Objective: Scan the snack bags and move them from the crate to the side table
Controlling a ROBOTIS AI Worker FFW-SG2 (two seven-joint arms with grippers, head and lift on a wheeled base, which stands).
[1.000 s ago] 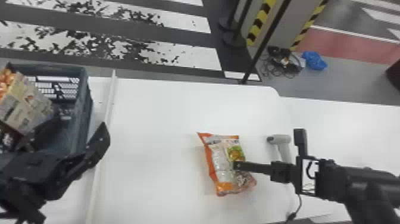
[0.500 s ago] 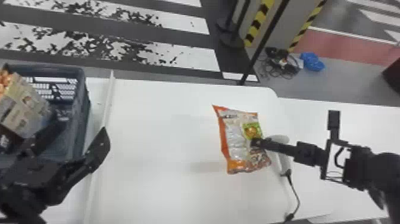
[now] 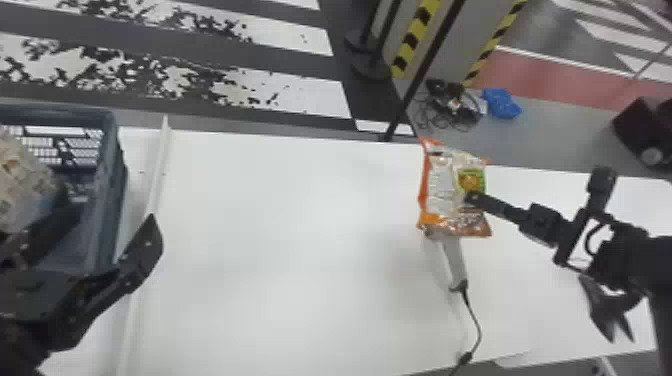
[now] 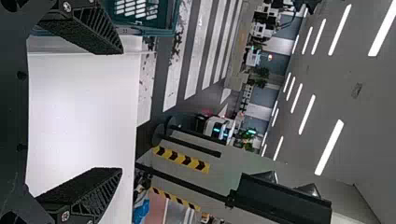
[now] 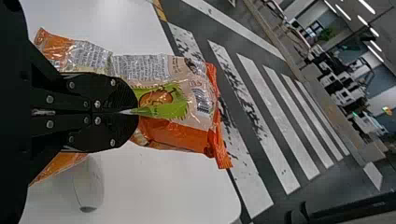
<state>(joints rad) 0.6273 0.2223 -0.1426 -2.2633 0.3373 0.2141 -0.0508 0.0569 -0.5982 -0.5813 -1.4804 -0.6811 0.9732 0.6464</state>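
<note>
One bag [image 3: 452, 190] was out of the crate [image 3: 111, 200], pinched tight in the right pincer [image 5: 136, 112] by the scanner [image 3: 454, 260]. The left pincer [image 4: 121, 112] was spread wide. Putting the bag on the side table [image 3: 530, 300] seemed left to do, then the crate's other packs [image 3: 22, 180].

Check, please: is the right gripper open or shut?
The right gripper is shut on the snack bag: its two fingers meet, pinching the bag's film.

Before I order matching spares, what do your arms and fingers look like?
The flat black left fingers have ribbed sides and silver screws. The black right arm carries an open black bracket; its flat black fingers have rounded ends and silver screws.
</note>
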